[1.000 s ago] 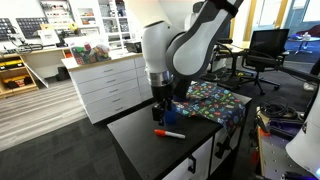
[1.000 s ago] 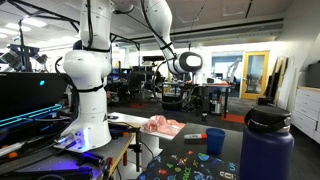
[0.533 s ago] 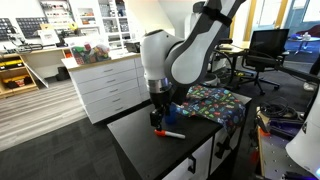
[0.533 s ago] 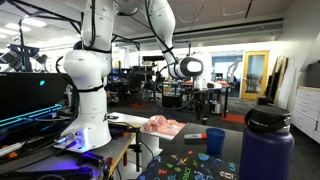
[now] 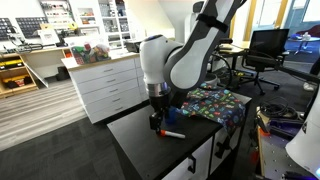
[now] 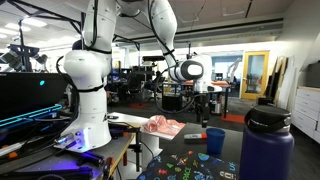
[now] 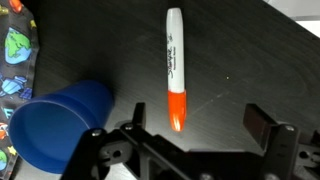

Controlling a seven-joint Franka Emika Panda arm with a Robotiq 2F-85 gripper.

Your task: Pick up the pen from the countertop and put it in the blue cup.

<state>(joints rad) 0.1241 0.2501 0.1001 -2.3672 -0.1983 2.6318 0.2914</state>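
Black worktop [image 7: 262,70] held the pen [image 7: 175,60] near the cup [image 7: 58,122]; the open hand [image 7: 200,126] hovered over the pen, and probably needed to lower and grip next.

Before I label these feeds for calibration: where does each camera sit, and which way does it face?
Exterior view: raised, off a corner of the countertop, looking down across it; arm and gripper over the pen.
Exterior view: low, behind a dark bottle, looking level at the blue cup; arm beyond.
Wrist view: looks straight down; open fingers along the bottom edge.
Shared: all three show the pen.
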